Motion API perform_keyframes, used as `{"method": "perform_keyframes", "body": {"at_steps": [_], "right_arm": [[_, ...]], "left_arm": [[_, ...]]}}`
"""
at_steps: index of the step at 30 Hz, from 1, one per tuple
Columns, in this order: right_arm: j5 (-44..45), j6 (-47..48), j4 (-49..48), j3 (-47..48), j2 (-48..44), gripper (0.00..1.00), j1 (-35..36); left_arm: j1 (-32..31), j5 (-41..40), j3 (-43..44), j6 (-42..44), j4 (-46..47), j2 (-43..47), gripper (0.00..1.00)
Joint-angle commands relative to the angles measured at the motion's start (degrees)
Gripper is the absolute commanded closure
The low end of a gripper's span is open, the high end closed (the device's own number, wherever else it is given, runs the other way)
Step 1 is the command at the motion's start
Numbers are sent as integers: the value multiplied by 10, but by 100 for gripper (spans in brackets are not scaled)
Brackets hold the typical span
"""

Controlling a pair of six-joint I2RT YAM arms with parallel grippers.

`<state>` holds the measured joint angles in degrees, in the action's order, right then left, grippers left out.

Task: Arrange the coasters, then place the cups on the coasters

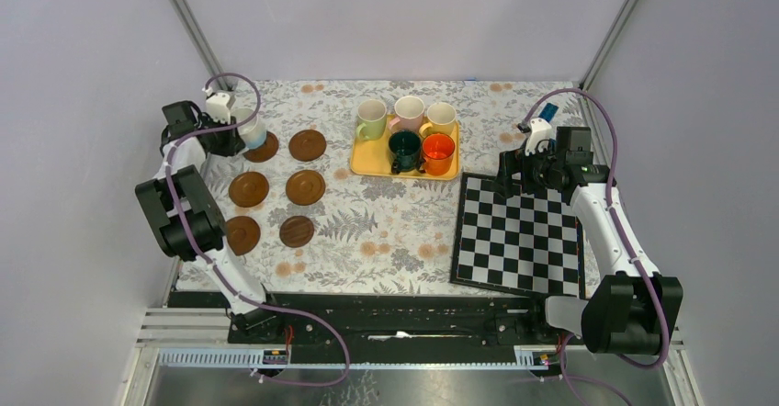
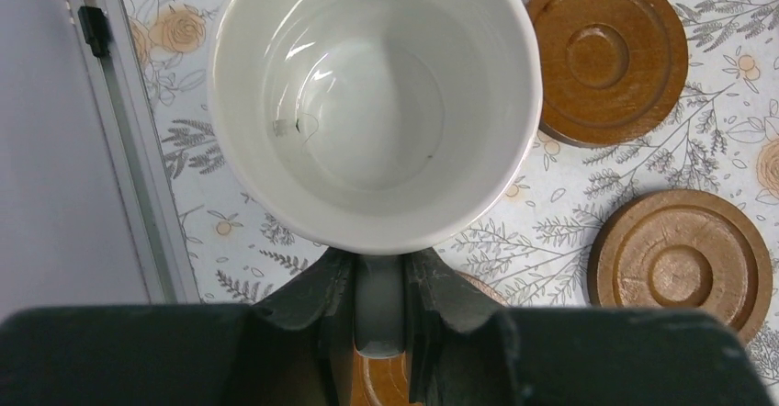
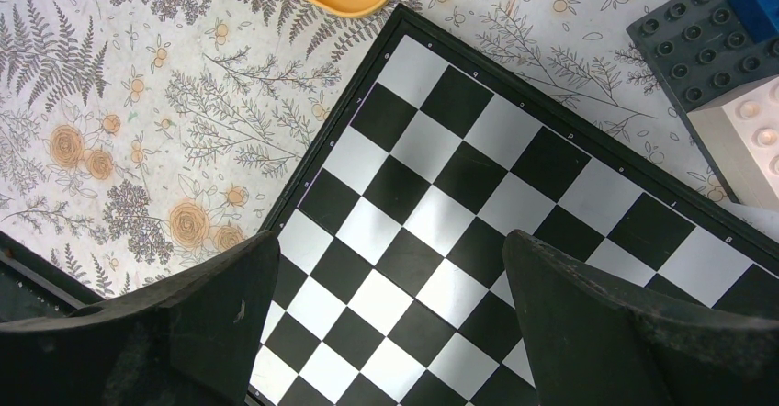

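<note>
top view, looking down, shares coasters (image 1: 305,186) with close left-wrist view.

Six brown coasters (image 1: 305,186) in two columns, white cup (image 2: 372,103) at one — five cups (image 1: 409,112) apart

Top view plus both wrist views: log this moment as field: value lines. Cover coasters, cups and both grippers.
coasters: six coasters, two columns of three, left of the yellow tray
cups on tray: light green, pink, yellow, dark green, orange
white cup: upright, empty, over the far-left coaster; contact cannot be told
left gripper: shut on the white cup's handle
right gripper: open, empty, above the chequered board
</note>
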<state>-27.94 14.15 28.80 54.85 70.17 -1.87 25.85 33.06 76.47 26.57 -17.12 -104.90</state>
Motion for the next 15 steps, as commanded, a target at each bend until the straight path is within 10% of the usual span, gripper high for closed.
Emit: {"method": "perform_keyframes", "body": {"at_steps": [1,15], "right_arm": [[3,5,-10,2,-4,2,3],[4,6,-12,2,1,2,3]], "left_arm": [[2,43,70,22,18,-12,100],[1,26,111,44,-16,-59,100]]}}
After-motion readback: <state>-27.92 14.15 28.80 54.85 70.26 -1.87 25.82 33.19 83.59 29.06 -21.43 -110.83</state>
